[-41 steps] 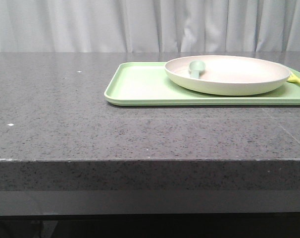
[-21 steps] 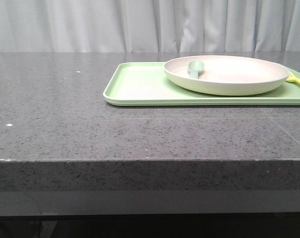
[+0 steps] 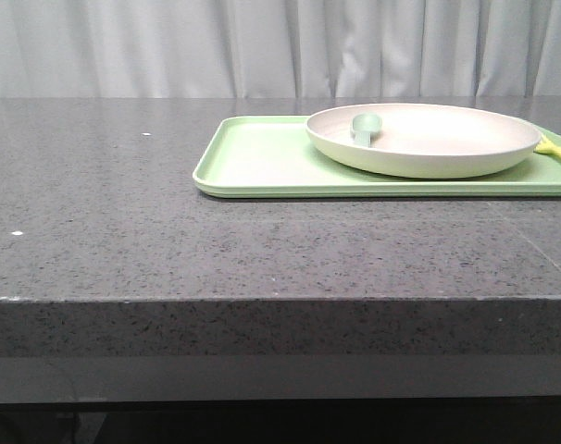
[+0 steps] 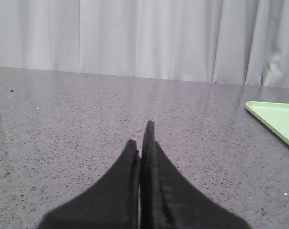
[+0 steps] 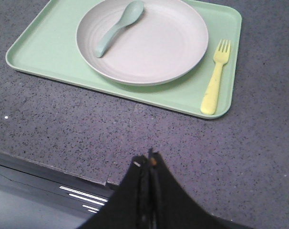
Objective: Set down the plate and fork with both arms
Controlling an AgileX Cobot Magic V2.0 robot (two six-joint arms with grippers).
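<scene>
The cream-beige plate (image 3: 424,139) sits on a light-green tray (image 3: 262,162) at the right of the grey counter; it also shows in the right wrist view (image 5: 142,40). A pale blue-green spoon (image 5: 118,27) lies in the plate. The yellow fork (image 5: 215,83) lies on the tray beside the plate, its end just visible in the front view (image 3: 558,148). My right gripper (image 5: 147,162) is shut and empty, above the counter's near edge, well short of the tray. My left gripper (image 4: 142,136) is shut and empty over bare counter, left of the tray's corner (image 4: 273,114).
The grey speckled counter (image 3: 123,231) stretches left of the tray. Its front edge (image 3: 262,301) drops off near me. White curtains (image 3: 169,46) hang behind. Neither gripper shows in the front view.
The front view shifted very slightly between the earliest frame and now; the tray and plate sit a touch further left. Nothing else moved.
</scene>
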